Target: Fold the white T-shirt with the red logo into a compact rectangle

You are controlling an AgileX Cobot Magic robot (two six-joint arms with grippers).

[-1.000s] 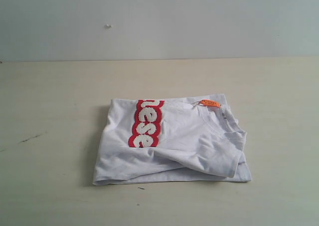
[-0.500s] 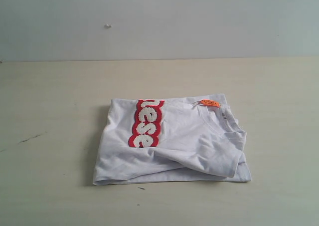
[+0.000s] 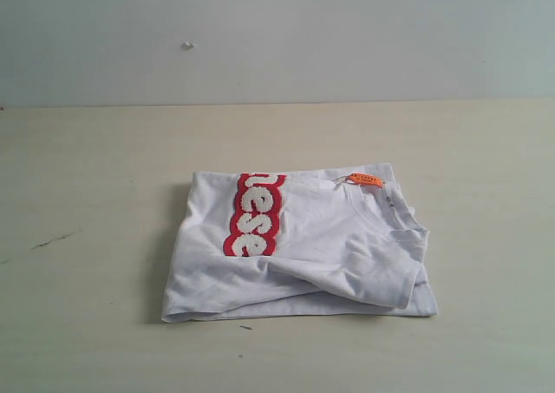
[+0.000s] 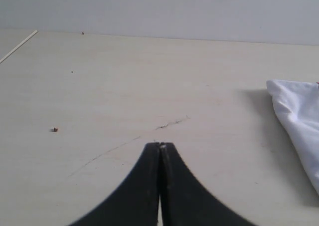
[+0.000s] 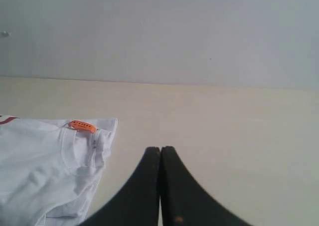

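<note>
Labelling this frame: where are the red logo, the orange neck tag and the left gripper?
red logo (image 3: 254, 215), exterior view, band's middle
orange neck tag (image 3: 366, 180), exterior view, its centre
left gripper (image 4: 160, 145), left wrist view, between closed fingertips

The left gripper (image 4: 160, 145) hangs over the pale table (image 4: 99, 76), its black jaws pressed together. A thin dark scratch (image 4: 169, 122) runs just beyond its tips. A corner of the shirt (image 4: 299, 116) lies well apart - and a reddish speck (image 4: 55, 129) opposite.
</note>
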